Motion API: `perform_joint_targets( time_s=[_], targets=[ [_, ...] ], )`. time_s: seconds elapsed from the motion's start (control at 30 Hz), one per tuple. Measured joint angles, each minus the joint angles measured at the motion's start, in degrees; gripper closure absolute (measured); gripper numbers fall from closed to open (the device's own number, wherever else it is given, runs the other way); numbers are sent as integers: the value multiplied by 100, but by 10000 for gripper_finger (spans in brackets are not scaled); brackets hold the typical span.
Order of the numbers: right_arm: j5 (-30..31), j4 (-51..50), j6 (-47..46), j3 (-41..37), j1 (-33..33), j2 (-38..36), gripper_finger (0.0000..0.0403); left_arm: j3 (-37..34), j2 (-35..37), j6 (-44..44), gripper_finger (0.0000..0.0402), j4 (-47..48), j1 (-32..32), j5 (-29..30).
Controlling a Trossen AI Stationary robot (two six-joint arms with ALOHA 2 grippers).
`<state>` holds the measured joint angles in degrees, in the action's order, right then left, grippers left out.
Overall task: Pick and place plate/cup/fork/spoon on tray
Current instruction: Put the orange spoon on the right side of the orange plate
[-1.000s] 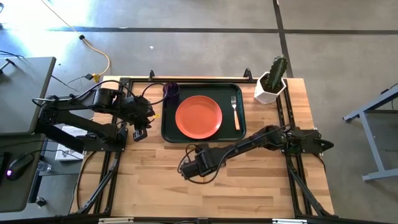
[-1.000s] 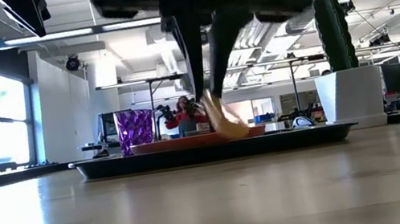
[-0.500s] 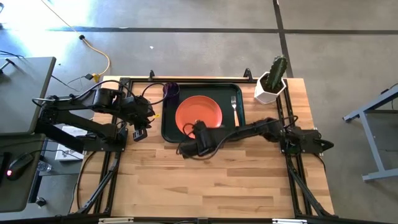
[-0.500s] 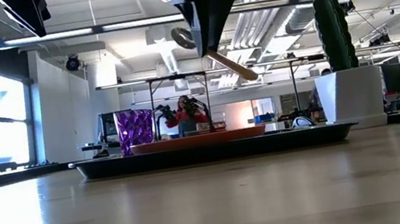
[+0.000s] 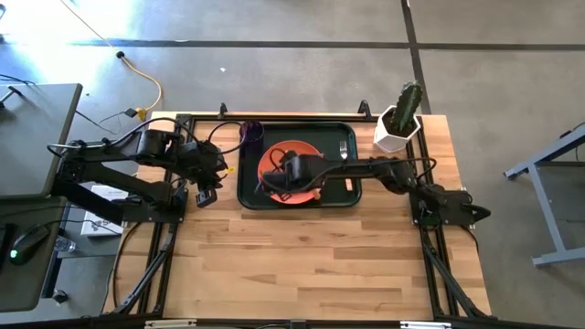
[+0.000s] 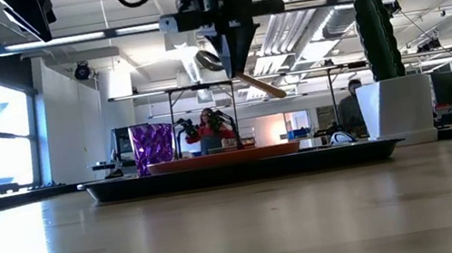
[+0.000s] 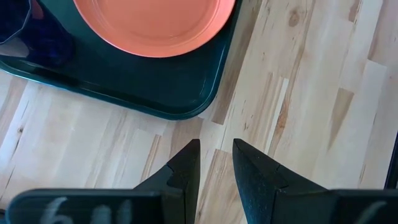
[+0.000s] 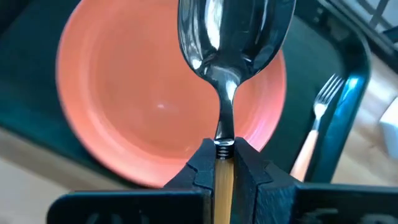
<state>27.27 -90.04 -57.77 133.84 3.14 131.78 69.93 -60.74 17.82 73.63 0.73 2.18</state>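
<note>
Our left gripper (image 5: 207, 195) waits just off the tray's (image 5: 247, 196) left edge, jaws close together around nothing. On the tray the cup (image 5: 251, 132) sits in the far left corner, the plate (image 5: 274, 155) in the middle, the fork (image 5: 345, 157) along the right edge. Our right gripper (image 8: 222, 163) hangs over the plate, jaws clamped on the spoon (image 8: 225, 43) where handle meets metal — bowl pointing ahead, raised well clear. We judge the spoon is best laid on bare tray floor beside the fork, lowered nearly flat before letting go — released from this height it could bounce.
</note>
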Motion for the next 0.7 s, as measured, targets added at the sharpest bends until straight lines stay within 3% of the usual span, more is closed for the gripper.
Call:
perform_joint_targets(
  time_s=[0.7],
  targets=[
    [603, 2, 1411, -11, -1017, -640, 393, 0, 1, 311, 316, -1, 0, 0]
  ],
)
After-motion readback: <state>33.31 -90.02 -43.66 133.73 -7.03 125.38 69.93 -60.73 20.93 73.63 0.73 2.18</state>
